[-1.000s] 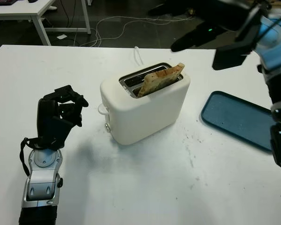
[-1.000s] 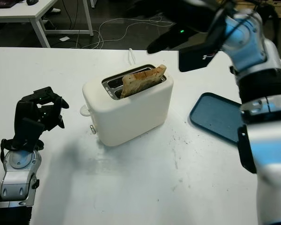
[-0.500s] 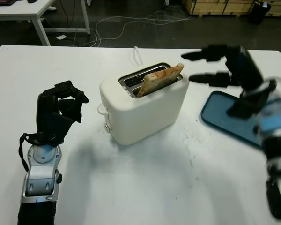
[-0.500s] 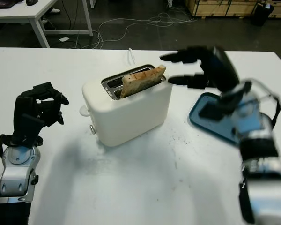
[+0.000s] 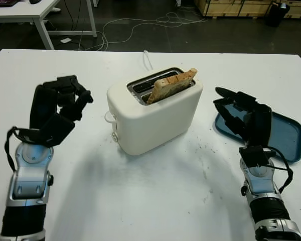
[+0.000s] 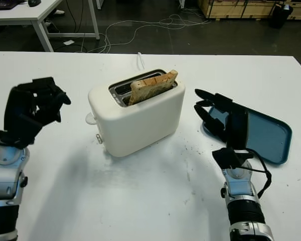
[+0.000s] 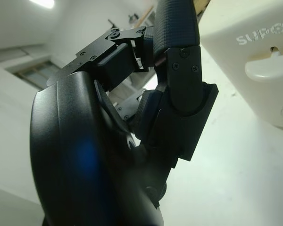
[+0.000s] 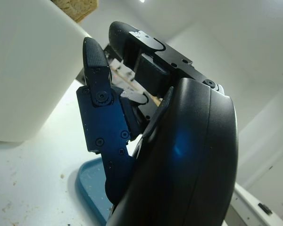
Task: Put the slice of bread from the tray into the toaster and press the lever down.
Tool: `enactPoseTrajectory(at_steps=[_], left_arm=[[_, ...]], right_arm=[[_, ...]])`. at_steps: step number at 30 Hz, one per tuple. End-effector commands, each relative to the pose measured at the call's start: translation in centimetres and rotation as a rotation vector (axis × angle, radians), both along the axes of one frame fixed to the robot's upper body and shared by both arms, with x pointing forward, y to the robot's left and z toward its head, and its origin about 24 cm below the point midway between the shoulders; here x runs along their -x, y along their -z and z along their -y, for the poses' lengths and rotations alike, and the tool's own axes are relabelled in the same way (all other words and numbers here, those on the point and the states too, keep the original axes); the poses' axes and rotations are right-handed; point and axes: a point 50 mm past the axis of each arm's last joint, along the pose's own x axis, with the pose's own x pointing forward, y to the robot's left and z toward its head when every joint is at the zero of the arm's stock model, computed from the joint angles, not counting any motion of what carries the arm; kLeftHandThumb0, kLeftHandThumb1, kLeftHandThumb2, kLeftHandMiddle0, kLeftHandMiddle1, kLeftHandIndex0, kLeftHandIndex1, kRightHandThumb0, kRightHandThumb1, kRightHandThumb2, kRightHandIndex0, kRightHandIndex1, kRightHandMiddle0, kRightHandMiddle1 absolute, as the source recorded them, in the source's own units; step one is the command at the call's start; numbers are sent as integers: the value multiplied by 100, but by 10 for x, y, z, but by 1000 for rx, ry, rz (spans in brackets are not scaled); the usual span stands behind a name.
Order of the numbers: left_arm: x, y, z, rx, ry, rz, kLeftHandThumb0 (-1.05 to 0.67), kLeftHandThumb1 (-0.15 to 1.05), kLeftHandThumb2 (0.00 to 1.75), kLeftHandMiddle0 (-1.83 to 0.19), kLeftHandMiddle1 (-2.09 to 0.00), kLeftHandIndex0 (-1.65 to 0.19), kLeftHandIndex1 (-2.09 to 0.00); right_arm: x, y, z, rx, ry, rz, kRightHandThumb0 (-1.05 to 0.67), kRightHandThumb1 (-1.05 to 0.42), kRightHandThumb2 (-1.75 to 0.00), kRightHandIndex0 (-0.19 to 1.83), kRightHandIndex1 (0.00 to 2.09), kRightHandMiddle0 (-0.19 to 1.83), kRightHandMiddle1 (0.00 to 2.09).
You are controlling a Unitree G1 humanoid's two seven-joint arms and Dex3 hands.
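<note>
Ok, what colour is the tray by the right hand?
The tray is dark teal blue. It shows best in the right eye view, just behind the right hand.

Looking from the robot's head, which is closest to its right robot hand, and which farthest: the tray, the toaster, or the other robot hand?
From the right robot hand:
1. Tray, right behind it.
2. Toaster, toward the table's middle.
3. Left robot hand, beyond the toaster, at the far side.
</note>
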Motion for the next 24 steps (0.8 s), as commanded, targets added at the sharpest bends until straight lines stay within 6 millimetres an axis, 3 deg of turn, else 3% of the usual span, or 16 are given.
enactPoseTrajectory(at_steps=[1, 9, 13, 17, 22, 24], left_arm=[[0, -6, 3, -19, 18, 17, -86, 89, 31, -129, -149, -118, -111], [2, -1, 5, -11, 24, 1, -84, 88, 30, -131, -146, -120, -109], [3, -1, 4, -112, 60, -11, -82, 89, 32, -127, -153, -117, -102], [4, -4, 1, -286, 172, -41, -81, 92, 27, -118, -166, -114, -77], [3, -14, -1, -547, 271, -62, -82, 92, 12, -118, -128, -126, -19], [1, -19, -2, -624, 303, -71, -81, 92, 7, -120, -122, -125, -11]], right_arm=[[1, -3, -3, -23, 3, 13, -42, -92, -12, 77, 98, 105, 1], [-1, -22, -13, -11, -37, 100, -42, -92, -5, 74, 98, 105, 1], [-4, -29, -15, -12, -58, 116, -39, -92, -3, 77, 89, 106, 1], [-6, -28, -15, -12, -61, 107, -39, -92, -2, 79, 92, 107, 1], [-6, -26, -13, -1, -50, 98, -40, -92, -5, 73, 107, 107, 0], [-6, -25, -12, 6, -42, 88, -39, -92, -5, 72, 111, 107, 0]])
